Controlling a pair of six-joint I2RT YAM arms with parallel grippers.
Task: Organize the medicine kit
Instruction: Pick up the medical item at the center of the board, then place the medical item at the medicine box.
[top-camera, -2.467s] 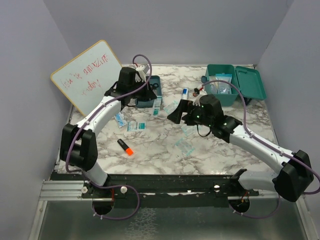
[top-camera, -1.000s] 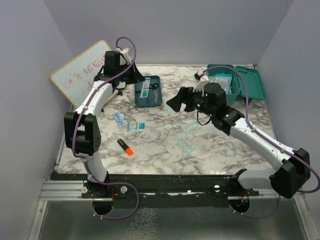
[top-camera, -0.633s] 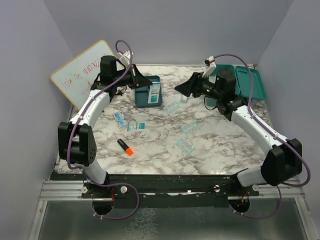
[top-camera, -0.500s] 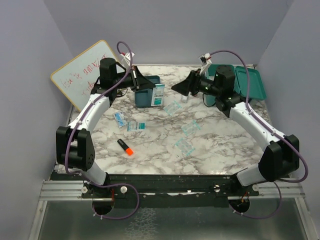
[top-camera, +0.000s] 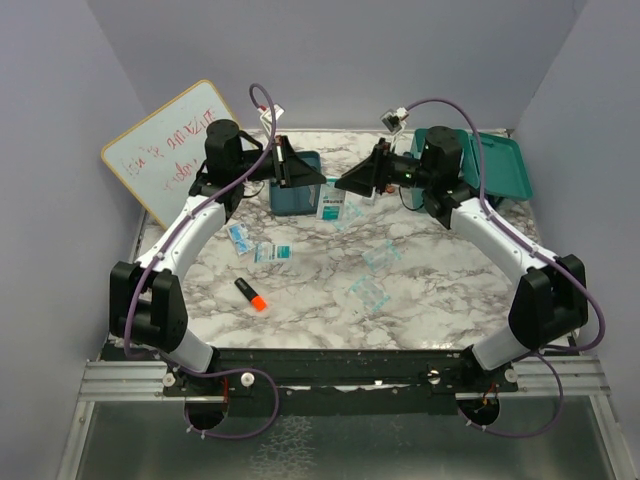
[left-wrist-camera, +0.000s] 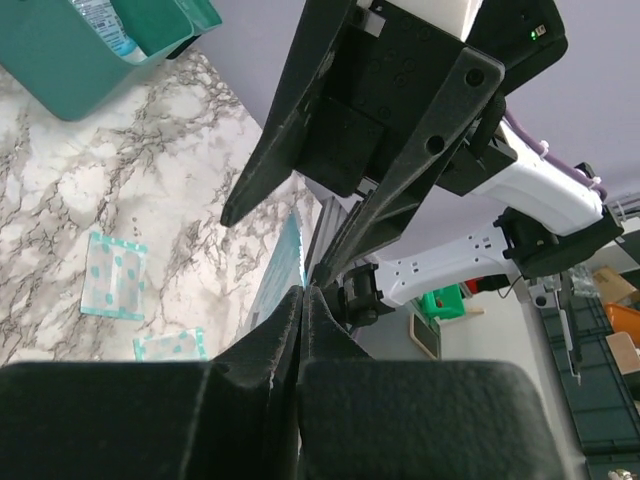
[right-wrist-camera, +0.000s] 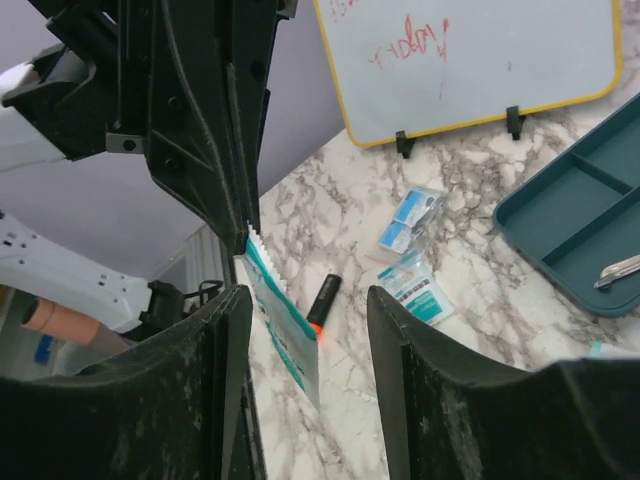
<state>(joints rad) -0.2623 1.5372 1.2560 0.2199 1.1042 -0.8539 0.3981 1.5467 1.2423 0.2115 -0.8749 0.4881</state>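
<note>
Between tray and medicine kit, the left gripper pinched a packet; the right gripper straddled it, jaws wide, above scattered packets.

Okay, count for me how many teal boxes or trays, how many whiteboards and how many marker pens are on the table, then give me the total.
Teal containers: 2, the medicine kit and the divided tray
Boards: 1, the whiteboard
Pens: 1, the orange-tipped marker
Total: 4

Left gripper pinching teal packet, whiteboard behind
</note>
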